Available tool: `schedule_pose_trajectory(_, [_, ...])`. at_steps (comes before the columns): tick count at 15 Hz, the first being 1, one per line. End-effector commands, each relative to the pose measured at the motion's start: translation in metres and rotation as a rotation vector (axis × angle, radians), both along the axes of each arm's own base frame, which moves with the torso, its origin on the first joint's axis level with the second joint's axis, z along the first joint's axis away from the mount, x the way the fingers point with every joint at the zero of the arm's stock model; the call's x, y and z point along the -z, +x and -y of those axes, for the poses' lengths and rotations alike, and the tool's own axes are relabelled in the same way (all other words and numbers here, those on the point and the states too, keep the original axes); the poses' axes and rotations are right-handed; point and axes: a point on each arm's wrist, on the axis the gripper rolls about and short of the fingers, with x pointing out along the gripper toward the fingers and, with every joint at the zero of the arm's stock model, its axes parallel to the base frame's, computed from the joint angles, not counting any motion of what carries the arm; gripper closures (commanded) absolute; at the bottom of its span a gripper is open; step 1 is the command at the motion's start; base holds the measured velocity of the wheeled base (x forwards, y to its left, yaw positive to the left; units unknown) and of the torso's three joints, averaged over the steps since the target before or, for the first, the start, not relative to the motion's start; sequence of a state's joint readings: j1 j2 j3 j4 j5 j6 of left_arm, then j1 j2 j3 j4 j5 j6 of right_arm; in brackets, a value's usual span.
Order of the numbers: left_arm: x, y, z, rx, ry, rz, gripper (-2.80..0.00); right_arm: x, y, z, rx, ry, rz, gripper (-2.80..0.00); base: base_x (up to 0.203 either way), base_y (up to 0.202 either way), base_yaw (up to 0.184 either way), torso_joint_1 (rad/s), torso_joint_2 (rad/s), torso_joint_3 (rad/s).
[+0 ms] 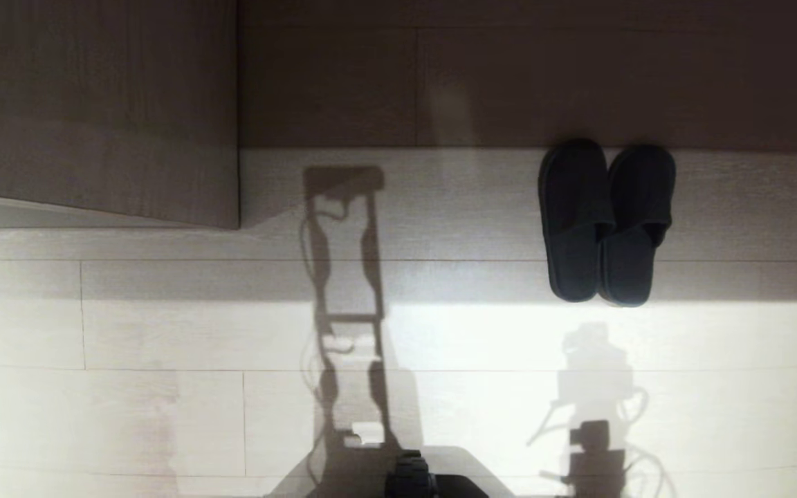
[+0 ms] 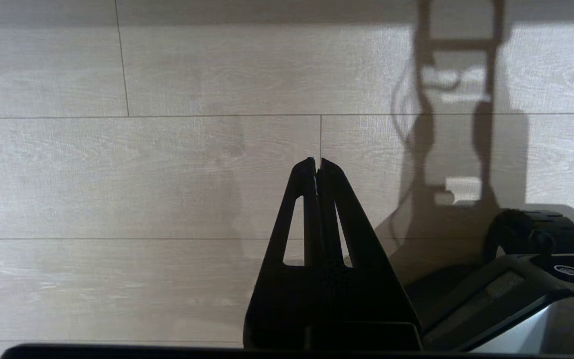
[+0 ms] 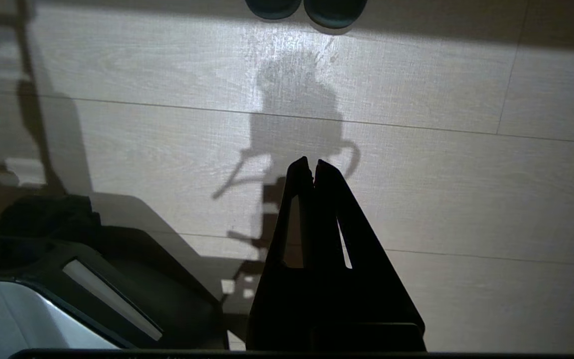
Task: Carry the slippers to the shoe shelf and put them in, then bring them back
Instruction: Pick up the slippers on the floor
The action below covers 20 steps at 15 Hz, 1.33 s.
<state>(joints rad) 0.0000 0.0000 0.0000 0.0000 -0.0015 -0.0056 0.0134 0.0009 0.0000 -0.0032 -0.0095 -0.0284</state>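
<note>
Lying on floor: the slippers (image 1: 605, 223) are seen side by side, touching along their inner edges, toes pointed away from the robot, half in shade and heels just at the edge of the lit band.
Slippers, right wrist view: only the two heel ends (image 3: 306, 7) are caught at the frame's edge, well apart from the hand.
Floor (image 1: 163, 332): pale wood-grain planks, brightly lit near the robot, shaded farther off (hard shadows of the robot's frame and arms are cast across it).
Left hand (image 2: 317, 163): clenched, fingertips pressed together, nothing held; it is hung over bare floor beside the robot's base (image 2: 526, 279).
Right hand (image 3: 311, 164): clenched likewise, empty, pointed toward the slippers but far short of them.
Cabinet panel (image 1: 94, 104): a pale wood-grain upright face is seen at far left, well apart from the slippers.
Robot base, head view: a dark part (image 1: 412, 477) is seen at the bottom edge.
</note>
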Motion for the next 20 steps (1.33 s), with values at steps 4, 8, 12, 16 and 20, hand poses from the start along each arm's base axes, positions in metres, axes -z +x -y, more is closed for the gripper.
schedule_pose_trajectory(4, [0.0, 0.0, 0.0, -0.001, 0.001, 0.0, 0.0, 0.0, 0.0, 0.0, -0.001, -0.001, -0.001, 0.0, 0.0, 0.0, 0.0, 0.004, 0.0, -0.198])
schedule_pose_trajectory(8, [0.0, 0.0, 0.0, -0.001, 0.001, 0.0, 0.0, 0.0, 0.0, 0.0, -0.001, -0.001, -0.001, 0.0, 0.0, 0.0, 0.0, 0.003, 0.0, -0.202])
schedule_pose_trajectory(12, [0.0, 0.0, 0.0, 0.0, 0.001, 0.0, 0.0, 0.0, 0.0, 0.0, 0.0, -0.001, -0.002, 0.0, 0.0, 0.0, 0.0, 0.003, 0.0, -0.149])
schedule_pose_trajectory(16, [0.0, 0.0, 0.0, -0.001, -0.001, 0.0, 0.0, 0.0, 0.0, 0.0, -0.002, -0.005, -0.007, 0.0, 0.0, 0.0, 0.0, 0.001, 0.0, -0.02])
schedule_pose_trajectory(20, [0.0, 0.0, 0.0, -0.001, 0.001, 0.002, 0.0, -0.019, -0.005, 0.0, -0.015, -0.004, 0.042, 0.0, 0.0, 0.0, 0.0, 0.0, 0.0, 0.0])
